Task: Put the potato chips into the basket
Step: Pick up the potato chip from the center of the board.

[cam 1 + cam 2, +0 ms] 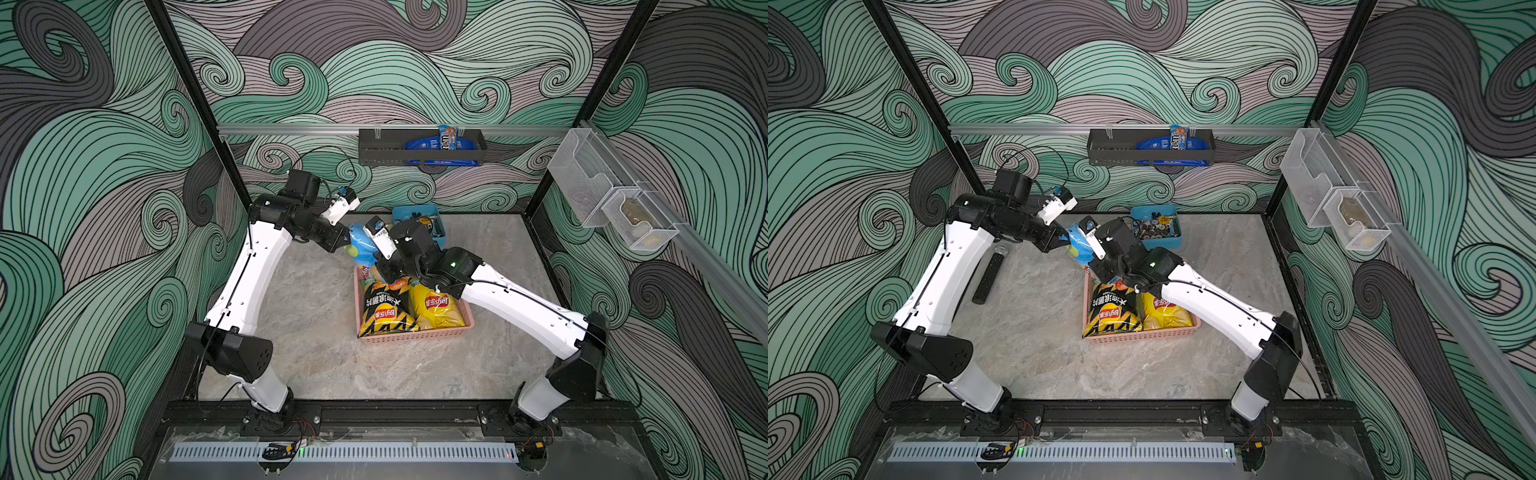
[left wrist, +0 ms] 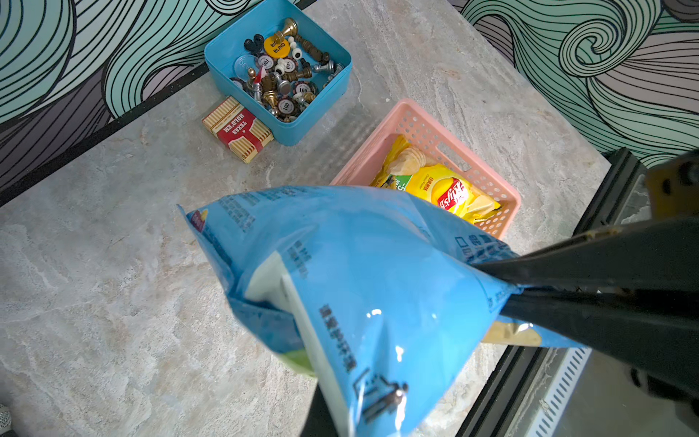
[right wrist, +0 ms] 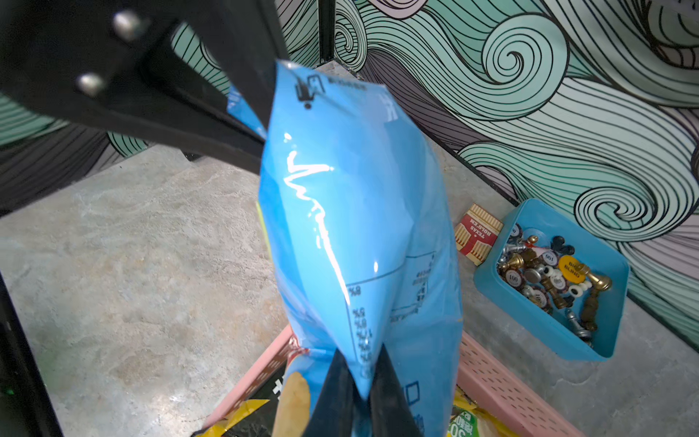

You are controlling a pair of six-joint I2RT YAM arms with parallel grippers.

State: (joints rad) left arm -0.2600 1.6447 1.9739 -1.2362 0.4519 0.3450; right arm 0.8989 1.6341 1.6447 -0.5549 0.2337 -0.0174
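We hold the light blue chip bag (image 1: 360, 245) aloft at the far end of the pink basket (image 1: 415, 337), left claw (image 2: 508, 297) clamped on one edge, right claw (image 3: 363, 386) on the opposite one, and should next bring it over the basket and release.

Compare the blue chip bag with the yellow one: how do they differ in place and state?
The blue bag hangs in the air at the basket's far end; the yellow bag lies flat inside the basket. The blue bag is pinched by the left gripper and the right gripper; nothing grips the yellow bag. Both are puffy foil chip bags.
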